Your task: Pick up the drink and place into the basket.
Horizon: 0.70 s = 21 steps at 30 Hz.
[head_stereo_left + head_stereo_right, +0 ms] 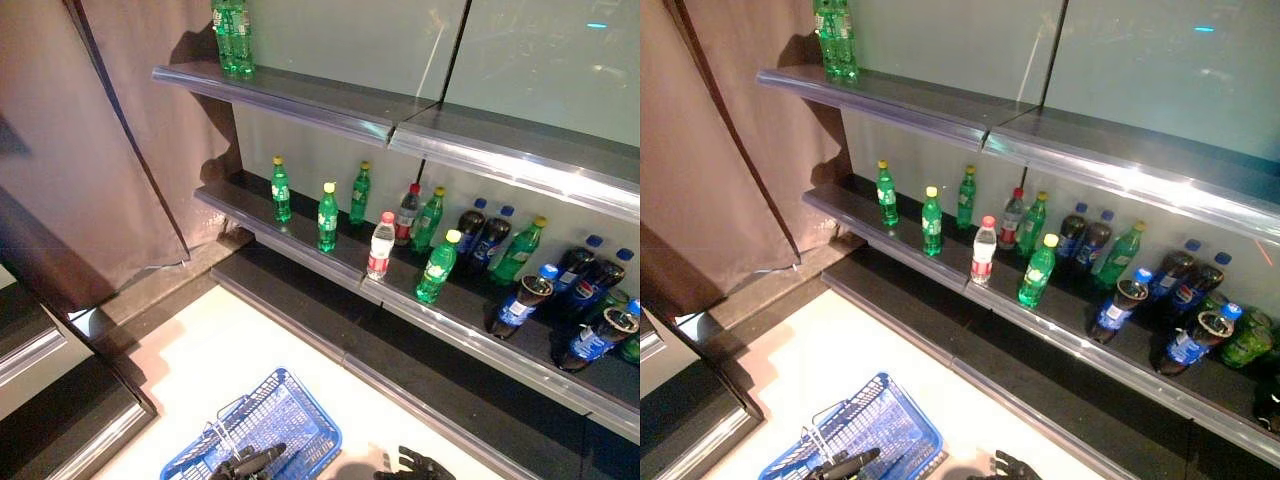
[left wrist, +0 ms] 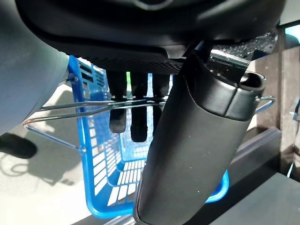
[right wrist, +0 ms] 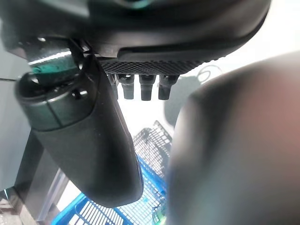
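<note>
my left hand (image 1: 248, 462) hangs low in front of me with its fingers (image 2: 123, 108) hooked under the wire handles (image 2: 93, 108) of the blue basket (image 1: 262, 425), so the basket hangs from that hand above the pale floor. my right hand (image 1: 412, 464) shows just beside it at the bottom edge of the head views, holding nothing; its fingers (image 3: 140, 87) are fully open, though i see only their tips. no drink is in either hand yet and a green bottle lies in the basket. the other drinks stand on the middle shelf (image 1: 330, 262), well apart from both hands: green bottles, a clear water bottle (image 1: 380, 246) with a red cap near the shelf's front edge, and dark cola bottles further right. the water bottle looks the easiest choice, since it stands apart from its neighbours. i judge it a full plastic bottle: moderately heavy, smooth, a bit slippery, with thin walls that would give under a hard squeeze. i would wrap around its middle, at the label, keeping it upright.
</note>
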### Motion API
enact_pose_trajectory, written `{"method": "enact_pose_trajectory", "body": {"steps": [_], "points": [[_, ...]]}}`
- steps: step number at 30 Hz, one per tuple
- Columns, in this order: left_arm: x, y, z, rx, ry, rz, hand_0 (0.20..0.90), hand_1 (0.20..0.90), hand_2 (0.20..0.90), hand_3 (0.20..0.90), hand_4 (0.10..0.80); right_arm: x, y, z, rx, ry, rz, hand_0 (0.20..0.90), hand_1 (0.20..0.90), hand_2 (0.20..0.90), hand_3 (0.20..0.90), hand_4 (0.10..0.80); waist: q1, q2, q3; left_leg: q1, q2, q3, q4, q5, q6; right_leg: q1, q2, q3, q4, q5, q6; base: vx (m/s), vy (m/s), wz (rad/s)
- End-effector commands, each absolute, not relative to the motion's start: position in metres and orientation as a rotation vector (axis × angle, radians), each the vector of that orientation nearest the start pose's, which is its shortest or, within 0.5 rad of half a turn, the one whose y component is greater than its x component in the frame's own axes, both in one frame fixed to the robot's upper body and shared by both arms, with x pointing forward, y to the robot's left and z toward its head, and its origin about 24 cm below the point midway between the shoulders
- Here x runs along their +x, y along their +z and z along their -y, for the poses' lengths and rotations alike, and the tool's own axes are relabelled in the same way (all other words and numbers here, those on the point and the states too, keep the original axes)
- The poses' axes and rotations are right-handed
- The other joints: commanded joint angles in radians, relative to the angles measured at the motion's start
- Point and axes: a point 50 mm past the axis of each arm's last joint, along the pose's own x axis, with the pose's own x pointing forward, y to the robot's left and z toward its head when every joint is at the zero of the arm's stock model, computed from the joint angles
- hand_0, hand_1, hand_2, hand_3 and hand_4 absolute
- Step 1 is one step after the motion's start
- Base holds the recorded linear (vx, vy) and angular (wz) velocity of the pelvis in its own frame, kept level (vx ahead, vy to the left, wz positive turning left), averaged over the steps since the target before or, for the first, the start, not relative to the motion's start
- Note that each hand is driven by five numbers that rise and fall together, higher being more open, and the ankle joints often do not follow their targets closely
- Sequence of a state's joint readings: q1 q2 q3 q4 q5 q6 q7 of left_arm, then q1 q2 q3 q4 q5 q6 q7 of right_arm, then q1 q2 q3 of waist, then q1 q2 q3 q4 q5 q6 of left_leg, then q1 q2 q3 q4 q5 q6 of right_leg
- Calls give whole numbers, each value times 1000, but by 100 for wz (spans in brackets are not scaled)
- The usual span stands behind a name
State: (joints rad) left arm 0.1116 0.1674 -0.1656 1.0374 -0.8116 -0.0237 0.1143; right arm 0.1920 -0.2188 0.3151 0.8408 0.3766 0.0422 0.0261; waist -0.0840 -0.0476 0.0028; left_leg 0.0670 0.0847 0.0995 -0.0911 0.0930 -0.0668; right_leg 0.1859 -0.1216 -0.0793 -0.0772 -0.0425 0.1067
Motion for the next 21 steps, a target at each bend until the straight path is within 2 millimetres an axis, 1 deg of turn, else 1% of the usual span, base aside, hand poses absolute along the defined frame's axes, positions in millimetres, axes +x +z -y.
{"method": "enact_pose_trajectory", "body": {"steps": [1, 2, 3, 4, 6, 8, 9, 10, 12, 13, 16, 17, 18, 21], "points": [[99, -154, -187, -381, 380, -986, 300, 300, 300, 200, 100, 107, -142, 165, -16, 72, -963, 900, 900, 900, 900, 800, 51, 18, 81, 45, -1, 29, 18, -49, 20, -75, -12, -33, 31, 109, -10, 0, 0, 0], [100, -153, -188, -380, 380, -985, 300, 300, 300, 200, 100, 114, -136, 165, -21, 87, -915, 900, 900, 900, 900, 800, 52, 17, 83, 45, -2, 28, 19, -49, 20, -74, -12, -33, 31, 109, -9, 0, 0, 0], [101, -151, -190, -373, 377, -983, 300, 300, 300, 200, 100, 132, -121, 164, -48, 124, -817, 900, 900, 900, 900, 800, 53, 14, 89, 46, -2, 26, 21, -50, 20, -73, -12, -35, 32, 110, -10, 0, 0, 0], [102, -150, -191, -371, 376, -982, 300, 300, 300, 200, 100, 141, -112, 163, -59, 139, -759, 900, 900, 900, 900, 800, 53, 12, 90, 47, -2, 25, 21, -50, 20, -73, -12, -35, 33, 110, -10, -3, -32, 0], [102, -149, -194, -366, 376, -980, 300, 300, 300, 200, 100, 166, -82, 163, -58, 164, -609, 900, 900, 900, 900, 800, 53, 9, 93, 49, -1, 25, 19, -51, 19, -72, -12, -38, 32, 110, -10, -3, -16, 0], [99, -148, -195, -364, 374, -978, 300, 300, 300, 200, 100, 182, -61, 165, -68, 179, -483, 900, 900, 900, 900, 800, 53, 7, 92, 52, 0, 26, 19, -53, 20, -70, -12, -40, 30, 109, -9, 0, 0, 0], [99, -148, -195, -363, 373, -978, 300, 300, 300, 200, 100, 186, -53, 166, -70, 186, -434, 900, 900, 900, 900, 800, 54, 7, 91, 52, 0, 26, 19, -54, 20, -70, -12, -40, 29, 109, -8, 0, 0, 0], [97, -148, -195, -363, 372, -978, 300, 300, 300, 200, 100, 195, -39, 166, -77, 193, -359, 900, 900, 900, 900, 800, 53, 6, 88, 52, 0, 27, 18, -55, 20, -70, -12, -40, 27, 108, -7, 8, -15, 3], [94, -149, -195, -361, 371, -979, 300, 300, 300, 200, 100, 204, -18, 166, -92, 198, -245, 900, 900, 900, 900, 800, 53, 5, 82, 53, 1, 29, 18, -57, 21, -70, -12, -39, 25, 107, -5, 12, -16, 5], [92, -149, -194, -361, 371, -980, 300, 300, 300, 200, 100, 210, -3, 167, -111, 199, -167, 900, 900, 900, 900, 800, 53, 5, 79, 54, 2, 31, 18, -58, 22, -69, -12, -40, 24, 106, -4, 19, -18, 5], [87, -150, -194, -357, 373, -985, 300, 300, 300, 200, 100, 222, 34, 171, -119, 176, 13, 900, 900, 900, 900, 800, 54, 4, 73, 57, 5, 37, 19, -61, 23, -67, -13, -40, 24, 105, -2, 27, -17, 5], [86, -150, -194, -356, 374, -986, 300, 300, 300, 200, 100, 223, 38, 172, -118, 170, 34, 900, 900, 900, 900, 800, 54, 4, 72, 58, 5, 38, 19, -61, 23, -67, -13, -40, 24, 105, -2, 30, -18, 4], [85, -151, -195, -354, 376, -989, 300, 300, 300, 200, 100, 227, 50, 175, -124, 146, 100, 900, 900, 900, 900, 800, 54, 3, 69, 60, 7, 42, 18, -63, 22, -67, -14, -40, 23, 104, -1, 31, -18, 2], [83, -152, -195, -351, 380, -996, 300, 300, 300, 200, 100, 234, 77, 185, -145, 83, 223, 900, 900, 900, 900, 800, 54, 4, 65, 61, 11, 46, 18, -65, 22, -67, -15, -40, 22, 104, 0, 26, -14, 0]]}}
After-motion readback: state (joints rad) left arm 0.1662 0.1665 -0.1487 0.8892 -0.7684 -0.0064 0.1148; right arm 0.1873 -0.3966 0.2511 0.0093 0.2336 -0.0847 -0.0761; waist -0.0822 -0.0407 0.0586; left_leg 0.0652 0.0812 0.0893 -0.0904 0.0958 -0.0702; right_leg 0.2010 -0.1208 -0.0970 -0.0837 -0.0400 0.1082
